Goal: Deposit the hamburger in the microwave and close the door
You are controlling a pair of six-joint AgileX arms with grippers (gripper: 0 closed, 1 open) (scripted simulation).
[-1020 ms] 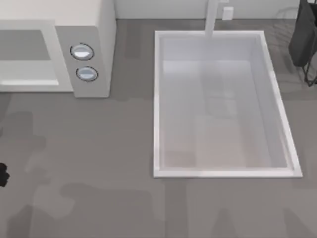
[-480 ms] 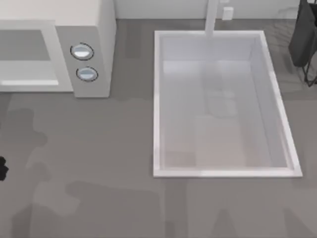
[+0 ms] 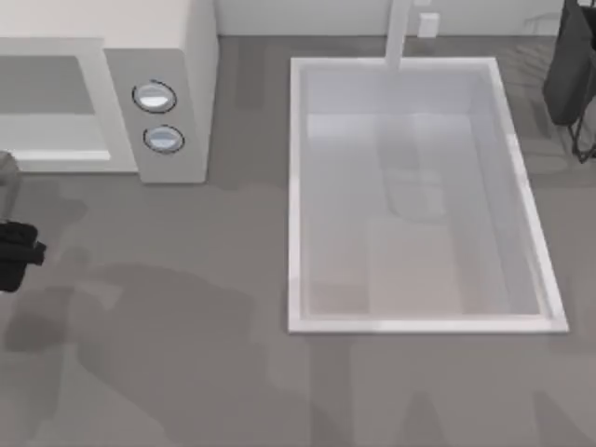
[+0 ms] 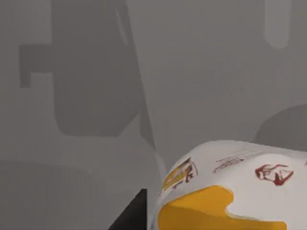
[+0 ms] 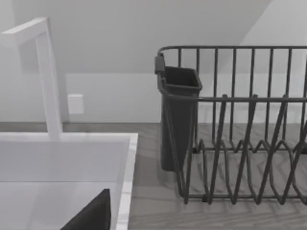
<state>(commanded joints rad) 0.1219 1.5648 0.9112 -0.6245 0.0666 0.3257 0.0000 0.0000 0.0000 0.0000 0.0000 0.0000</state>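
Note:
The white microwave (image 3: pixel 172 56) stands at the table's back left, its two round knobs (image 3: pixel 155 97) on the front panel and its grey cavity (image 3: pixel 47 84) facing forward. The door is out of view. At the left edge, in front of the microwave, my left gripper (image 3: pixel 17 251) hangs over the table. In the left wrist view the hamburger (image 4: pixel 230 187), a white wrap with yellow and red marks, sits right against a dark finger (image 4: pixel 129 218), so the gripper is shut on it. Part of my right gripper (image 5: pixel 91 218) shows over the sink's edge.
A white sink basin (image 3: pixel 296 196) with a tap (image 3: pixel 399 33) takes up the middle and right of the table. At the back right stands a dark wire dish rack (image 5: pixel 240 143) with a cutlery cup (image 3: pixel 570 70). Grey counter lies in front of the microwave.
My left gripper has come in from the left edge, moving toward the back and closer to the microwave's front. The right arm has not visibly moved.

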